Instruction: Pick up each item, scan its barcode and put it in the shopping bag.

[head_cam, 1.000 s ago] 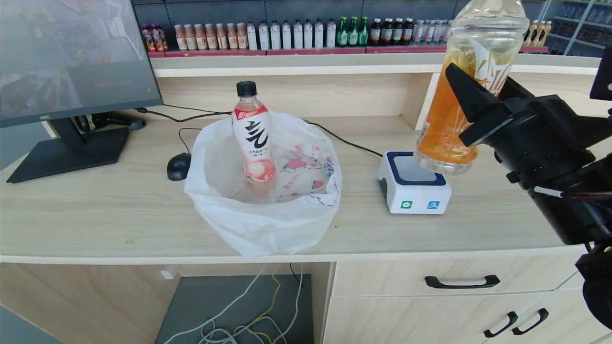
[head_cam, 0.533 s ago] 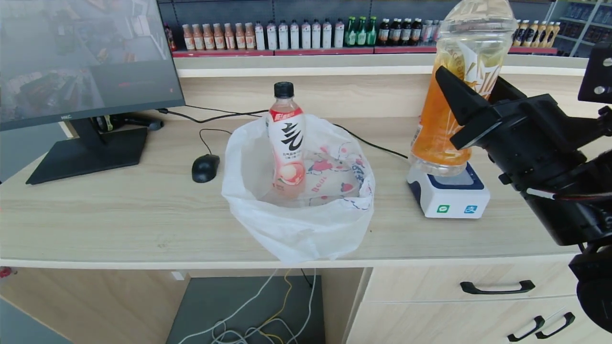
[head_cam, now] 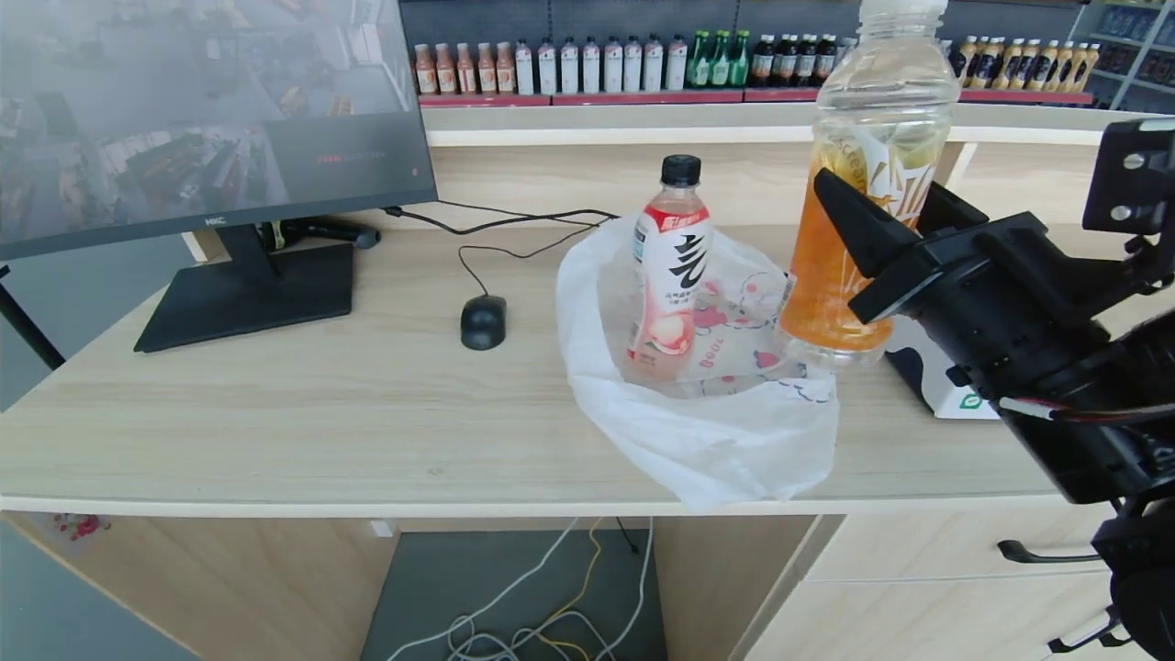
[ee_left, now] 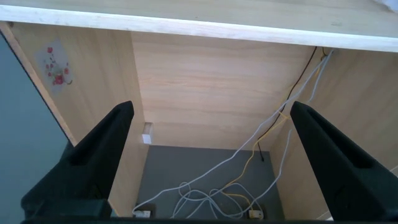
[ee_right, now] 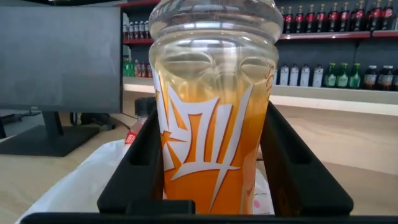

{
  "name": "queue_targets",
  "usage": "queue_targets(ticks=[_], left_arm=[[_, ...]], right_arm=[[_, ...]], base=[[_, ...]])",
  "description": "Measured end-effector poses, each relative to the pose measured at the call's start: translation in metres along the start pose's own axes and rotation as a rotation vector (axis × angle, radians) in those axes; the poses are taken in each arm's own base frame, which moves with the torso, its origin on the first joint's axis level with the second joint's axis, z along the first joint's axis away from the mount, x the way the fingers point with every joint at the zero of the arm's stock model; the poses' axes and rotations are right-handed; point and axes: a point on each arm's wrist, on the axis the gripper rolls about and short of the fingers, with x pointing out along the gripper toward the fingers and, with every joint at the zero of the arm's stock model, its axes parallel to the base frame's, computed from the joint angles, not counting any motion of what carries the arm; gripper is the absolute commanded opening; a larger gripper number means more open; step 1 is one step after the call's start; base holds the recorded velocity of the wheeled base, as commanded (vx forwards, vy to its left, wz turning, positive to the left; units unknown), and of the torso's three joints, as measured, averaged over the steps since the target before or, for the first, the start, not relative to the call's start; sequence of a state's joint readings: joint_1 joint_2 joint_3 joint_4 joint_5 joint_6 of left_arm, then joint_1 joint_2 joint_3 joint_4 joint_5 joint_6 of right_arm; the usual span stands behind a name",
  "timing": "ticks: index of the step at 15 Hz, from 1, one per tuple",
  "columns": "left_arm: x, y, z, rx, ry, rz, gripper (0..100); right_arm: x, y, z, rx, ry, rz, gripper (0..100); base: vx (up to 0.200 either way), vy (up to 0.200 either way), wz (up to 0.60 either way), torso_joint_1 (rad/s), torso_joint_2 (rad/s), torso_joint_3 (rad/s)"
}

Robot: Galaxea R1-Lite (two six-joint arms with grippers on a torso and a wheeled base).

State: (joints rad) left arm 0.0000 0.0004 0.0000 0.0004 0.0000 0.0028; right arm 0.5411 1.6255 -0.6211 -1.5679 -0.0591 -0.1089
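I'm gripping the clear plastic orange-drink bottle in the right end effector, aiming to centre it over the white plastic shopping bag before lowering it upright.

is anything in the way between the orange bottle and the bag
Nothing outside the bag: the right gripper holds the orange bottle at the bag's right rim. Inside, a pink bottle stands upright near the middle, so the drop should probably stay right of it.
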Motion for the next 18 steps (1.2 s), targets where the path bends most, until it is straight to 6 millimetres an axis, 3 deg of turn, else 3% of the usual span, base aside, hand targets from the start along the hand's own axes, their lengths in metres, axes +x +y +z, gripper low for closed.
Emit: queue_targets(ticks=[5, 18], left_arm=[[0.000, 0.000, 0.000, 0.000, 0.000, -0.002, 100], [0.000, 0.000, 0.000, 0.000, 0.000, 0.000, 100]], right_arm=[[-0.001, -0.017, -0.012, -0.016, 0.036, -0.060, 0], [0.028, -0.019, -0.063, -0.025, 0.113, -0.065, 0]], base=[[0.000, 0.000, 0.00, 0.000, 0.00, 0.000], [0.000, 0.000, 0.00, 0.000, 0.00, 0.000]])
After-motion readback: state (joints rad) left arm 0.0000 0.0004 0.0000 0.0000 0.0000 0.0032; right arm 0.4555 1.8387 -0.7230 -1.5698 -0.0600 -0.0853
